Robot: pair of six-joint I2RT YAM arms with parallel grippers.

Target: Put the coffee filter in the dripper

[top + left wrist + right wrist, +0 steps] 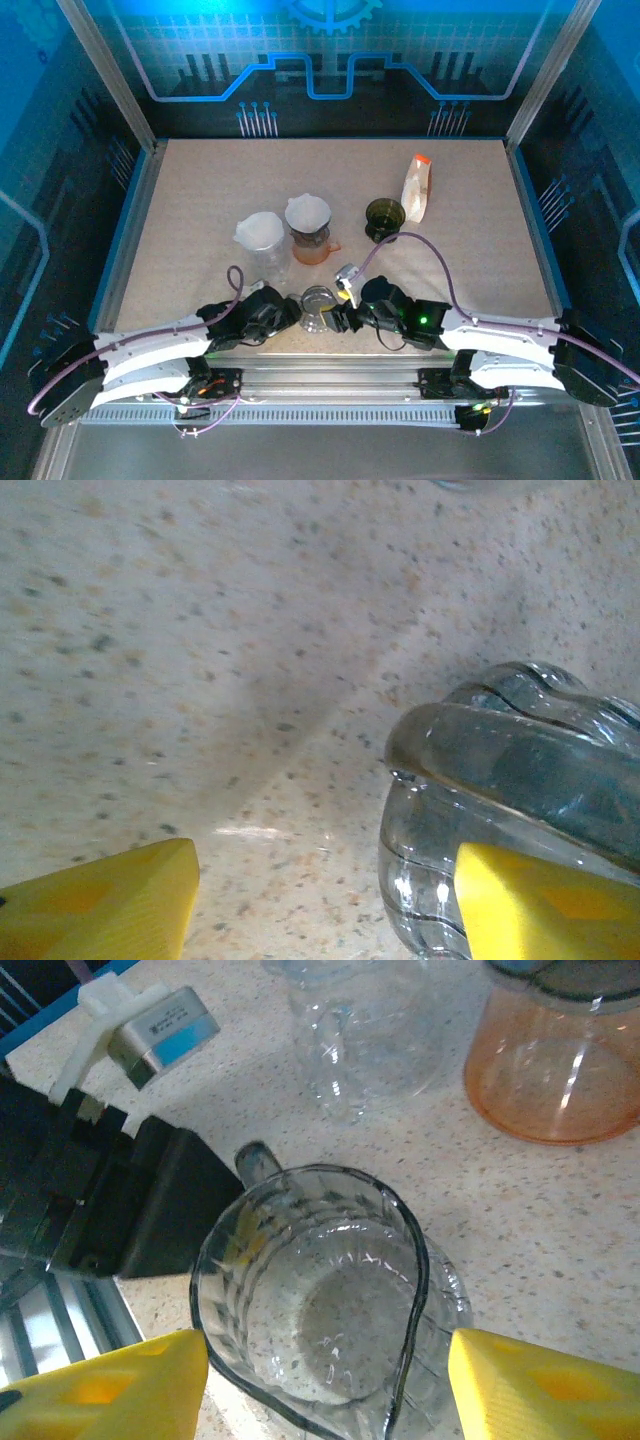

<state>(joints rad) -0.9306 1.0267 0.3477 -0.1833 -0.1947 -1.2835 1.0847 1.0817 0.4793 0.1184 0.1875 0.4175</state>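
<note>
Supervisor: Progress on the filter placement?

Operator: Completed, by my reading. I have a glass jug (310, 1300) at lower centre of the overhead frame, upright on the table (190, 200) between my two arms. It holds no paper (the right wrist view looks straight down into it).

Supervisor: Location of the coffee filter?

Operator: One white coffee filter (308, 211) sits at centre frame, cupped open above the orange server (312, 248). A second white filter (259, 229) rests on a clear container just left of it. The one above the orange server sits in the dripper.

Supervisor: Gripper condition?

Operator: My left gripper (325, 870) has its fingers spread with bare table between them. It holds nothing, and the jug is just by its right-hand finger. My right gripper (328, 1345) straddles the jug, one yellow finger on each side. I cannot tell whether the pads press the glass.

Supervisor: Remaining steps?

Operator: I judge that nothing is left: a filter is already seated in the dripper.
</note>
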